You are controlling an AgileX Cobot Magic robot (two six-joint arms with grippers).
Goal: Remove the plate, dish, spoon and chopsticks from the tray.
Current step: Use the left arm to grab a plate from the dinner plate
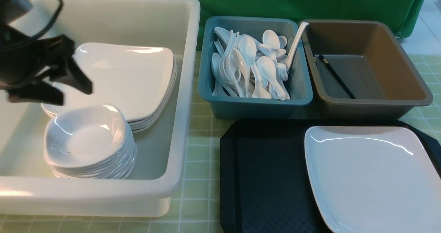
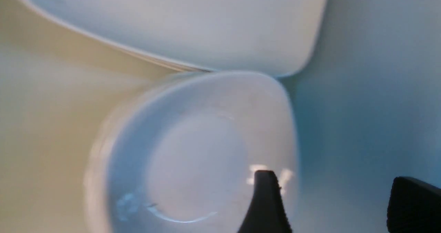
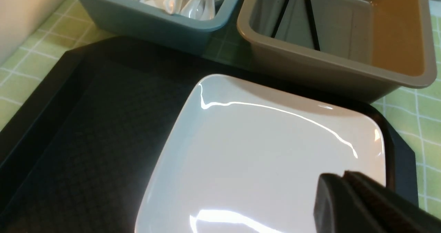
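The large white square plate (image 1: 372, 178) (image 3: 268, 150) lies on the right half of the black tray (image 1: 262, 178) (image 3: 86, 129). My right gripper (image 3: 341, 176) is shut and empty, held high above the table; the front view does not show it. A small deep white dish (image 1: 88, 136) (image 2: 193, 157) tops a stack inside the white tub (image 1: 179, 122). My left gripper (image 1: 74, 93) (image 2: 336, 191) hangs open above that dish, holding nothing. Black chopsticks (image 1: 336, 76) (image 3: 311, 19) lie in the brown bin (image 1: 372, 102). The spoon cannot be told from the several white spoons (image 1: 248, 64).
The spoons fill a teal bin (image 1: 255, 103) (image 3: 155, 22) behind the tray, with a long-handled ladle (image 1: 294, 45) leaning in it. A stack of large plates (image 1: 131, 81) sits in the tub behind the dishes. A green-checked cloth (image 1: 200, 157) covers the table.
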